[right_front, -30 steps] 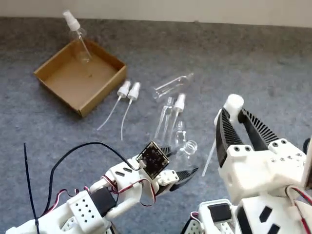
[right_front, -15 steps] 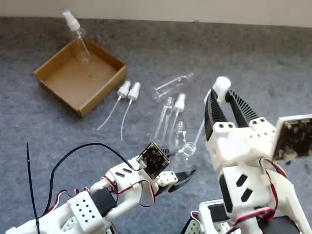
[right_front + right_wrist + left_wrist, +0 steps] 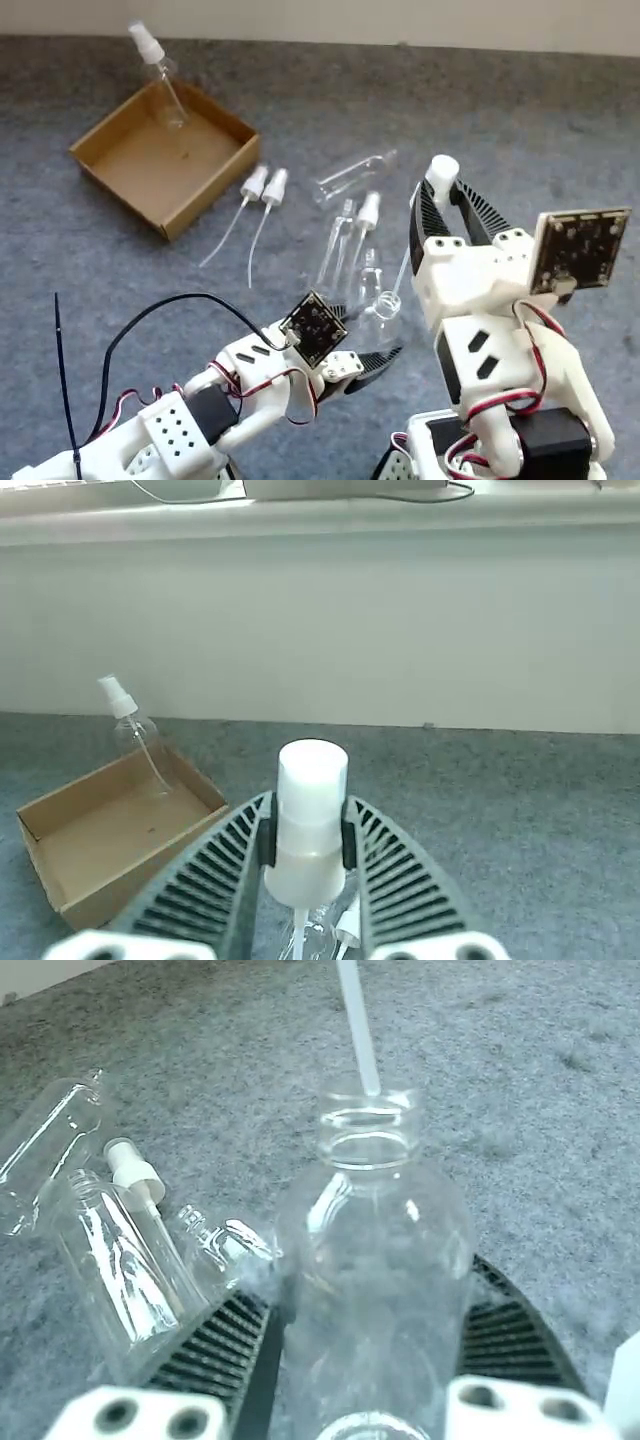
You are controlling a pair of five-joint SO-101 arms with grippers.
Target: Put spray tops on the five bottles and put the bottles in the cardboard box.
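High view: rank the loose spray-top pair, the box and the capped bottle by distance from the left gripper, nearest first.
From the left gripper:
1. Spray-top pair, lying just right of the box.
2. Box, farther off to the left.
3. Capped bottle, at the box's far corner.

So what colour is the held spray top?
The spray top is white, clearest in the right wrist view.

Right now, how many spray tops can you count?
5 spray tops: one on the bottle at the cardboard box, two loose beside it, one among the lying bottles, one in the right gripper. Arms may hide more.
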